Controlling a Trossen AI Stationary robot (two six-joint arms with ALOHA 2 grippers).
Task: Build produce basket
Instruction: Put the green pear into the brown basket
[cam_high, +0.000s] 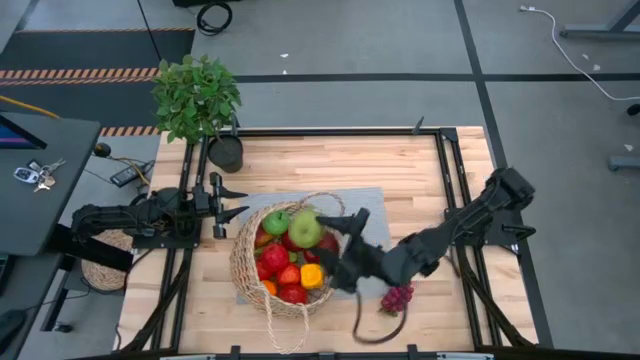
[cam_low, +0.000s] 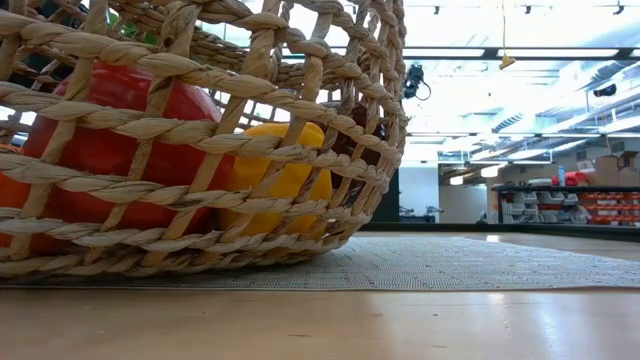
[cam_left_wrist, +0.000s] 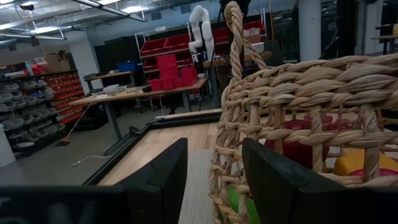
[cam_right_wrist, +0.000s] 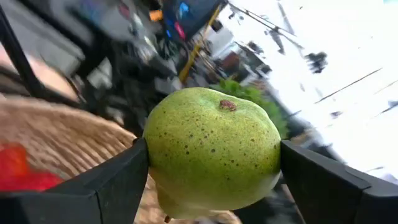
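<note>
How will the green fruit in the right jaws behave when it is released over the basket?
The green fruit looks pear-shaped and smooth, so it will probably roll after landing. The basket is already heaped with produce, so it may settle on top or slide toward the rim. It seems firm, unlikely to deform.

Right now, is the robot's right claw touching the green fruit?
Touching. In the right wrist view the right gripper has a dark finger pressed against each side of the green fruit, above the basket.

Round tan wicker basket (cam_high: 250, 285) upright on a grey mat, holding red, green, orange and yellow produce (cam_high: 288, 266), with a speckled green fruit (cam_high: 305, 229) held above its rim and purple grapes (cam_high: 397, 298) lying outside, near its right.
</note>
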